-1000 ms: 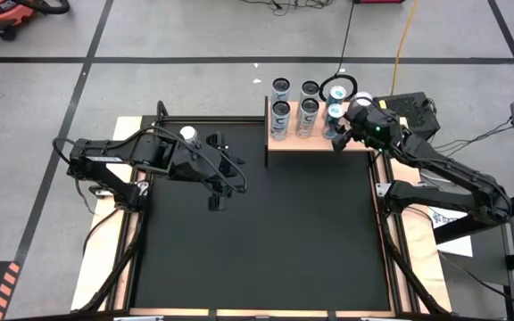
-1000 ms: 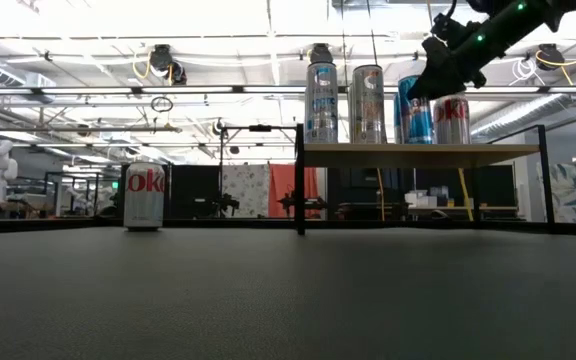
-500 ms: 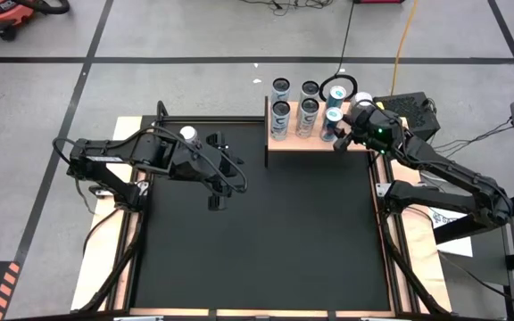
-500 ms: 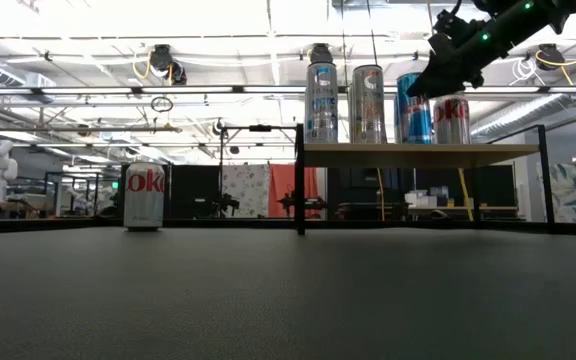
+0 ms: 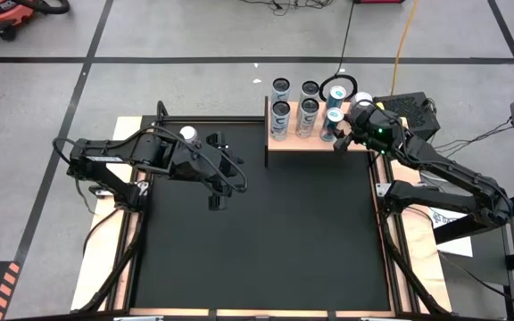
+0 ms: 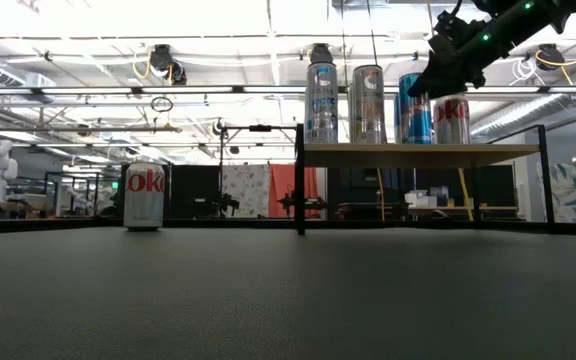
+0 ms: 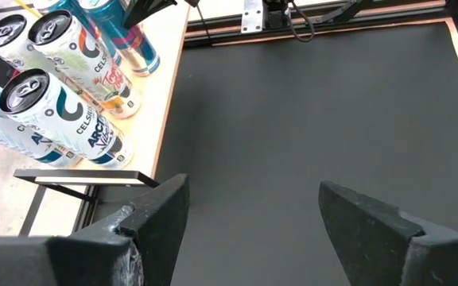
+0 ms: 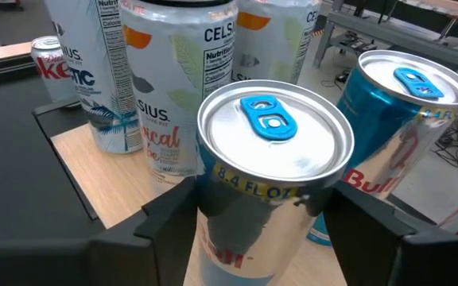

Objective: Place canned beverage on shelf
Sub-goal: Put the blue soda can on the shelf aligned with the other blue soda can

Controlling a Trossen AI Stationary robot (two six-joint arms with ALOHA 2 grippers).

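Observation:
The light-wood shelf point(image 5: 318, 143) stands at the black mat's far edge and carries several cans. A silver Red Bull can point(image 8: 273, 135) with a blue tab stands upright on its near right part. My right gripper point(image 8: 265, 200) is open, reaching in from the right, one finger on each side of that can's upper wall. A blue Red Bull can point(image 8: 408, 119) stands just behind it. A Diet Coke can point(image 6: 145, 196) stands on the mat at the far left. My left gripper point(image 7: 253, 199) hangs open over the mat's left half, holding nothing. My right gripper has its fingers point(image 8: 173, 214) close on both sides of the silver can's wall point(image 8: 237, 199), just below the rim, slanting down from the table's right. Whether they touch the can I cannot tell. The can stands upright on the shelf board.
Tall Celsius cans point(image 5: 281, 111) fill the shelf's left part, close to the silver can. The shelf has black metal legs point(image 6: 299, 180). Wide bare mat point(image 5: 266, 241) lies in front of the shelf. A cable and a black box point(image 5: 409, 111) sit behind the right arm.

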